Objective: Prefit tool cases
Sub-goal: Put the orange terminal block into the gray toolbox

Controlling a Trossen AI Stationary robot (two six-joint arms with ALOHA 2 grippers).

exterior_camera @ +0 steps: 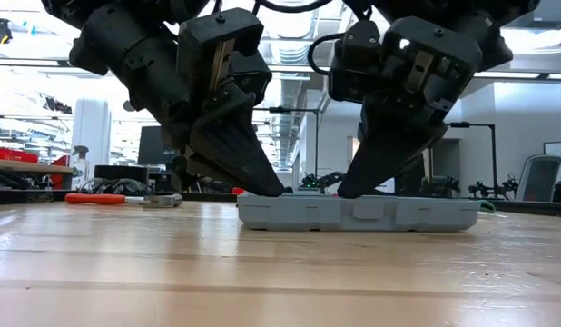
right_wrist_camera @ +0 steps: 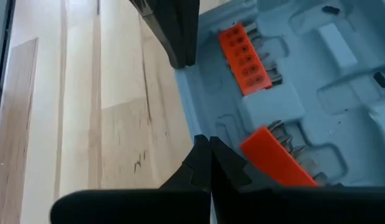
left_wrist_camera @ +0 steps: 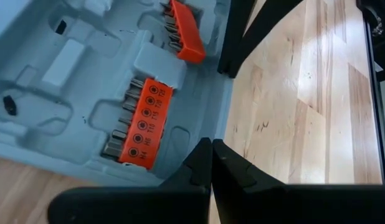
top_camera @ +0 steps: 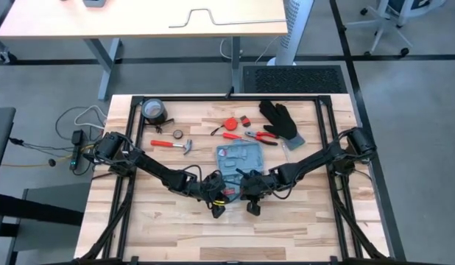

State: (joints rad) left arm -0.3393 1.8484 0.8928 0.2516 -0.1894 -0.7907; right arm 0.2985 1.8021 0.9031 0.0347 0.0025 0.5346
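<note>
The light-blue tool case (top_camera: pixel 241 160) lies open and flat on the wooden table, showing grey-blue moulded slots. Two orange bit holders (left_wrist_camera: pixel 142 118) (right_wrist_camera: pixel 245 56) sit in slots along its near side. My left gripper (top_camera: pixel 224 185) and my right gripper (top_camera: pixel 247 185) stand side by side at the case's near edge, both shut and pointing down. In the low view their fingertips (exterior_camera: pixel 267 191) (exterior_camera: pixel 351 192) meet the top of the case (exterior_camera: pixel 358 212). Each wrist view also shows the other arm's dark fingers farther along the same edge. My left gripper rests its shut fingertips (left_wrist_camera: pixel 208 152) on the case's near rim (left_wrist_camera: pixel 180 174), left of its middle. The fingers come from above, slanting down. The case stays flat on the table. My right gripper sets its shut fingertips (right_wrist_camera: pixel 204 146) on the case's near rim (right_wrist_camera: pixel 191 118), a little to the right of the left gripper. The fingers come from above, slanting down. The case lies flat under them.
Behind the case lie a red-handled hammer (top_camera: pixel 176 145), a tape roll (top_camera: pixel 154 110), red-handled pliers (top_camera: pixel 260 138), small orange parts (top_camera: pixel 231 124) and a black glove (top_camera: pixel 280 121). Bare wood stretches between the case and the table's near edge (top_camera: pixel 235 243).
</note>
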